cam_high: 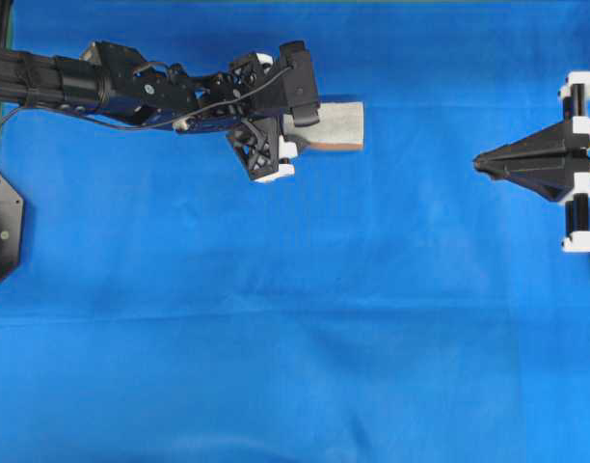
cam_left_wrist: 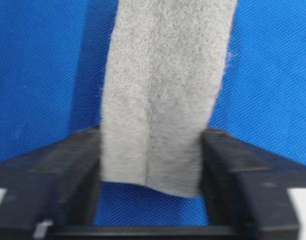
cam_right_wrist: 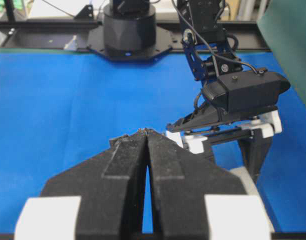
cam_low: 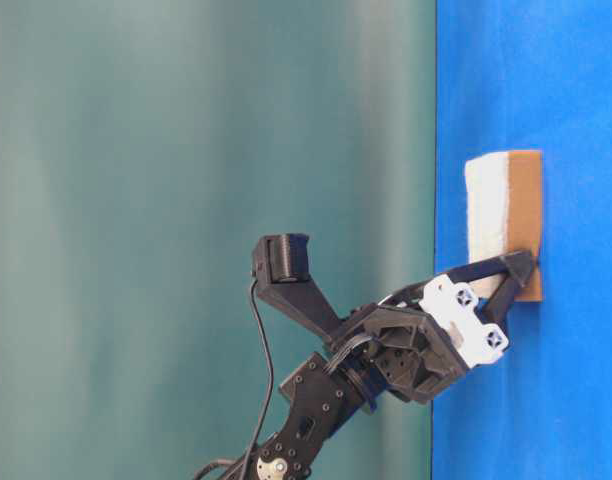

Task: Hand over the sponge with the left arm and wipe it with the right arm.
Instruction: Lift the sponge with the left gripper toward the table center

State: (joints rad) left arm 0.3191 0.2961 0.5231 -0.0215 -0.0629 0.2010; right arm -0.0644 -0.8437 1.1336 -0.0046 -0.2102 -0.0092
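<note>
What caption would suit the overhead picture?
Left gripper closing around the sponge on the blue cloth; right gripper waits shut.

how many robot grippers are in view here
2: the left black gripper at upper left, its fingers around the grey-white rectangular sponge; the right black gripper at the right edge, fingers shut, apart from it.

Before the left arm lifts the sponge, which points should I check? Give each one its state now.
1. Sponge lies between the left pincer fingers: ok.
2. Both fingers press the sponge sides: cannot tell; they look close, but firm contact is not clear.
3. Sponge lies flat on the blue cloth: ok.
4. Right pincer is shut and apart from the sponge: ok.
5. Nothing lies on the cloth between the two arms: ok.
</note>
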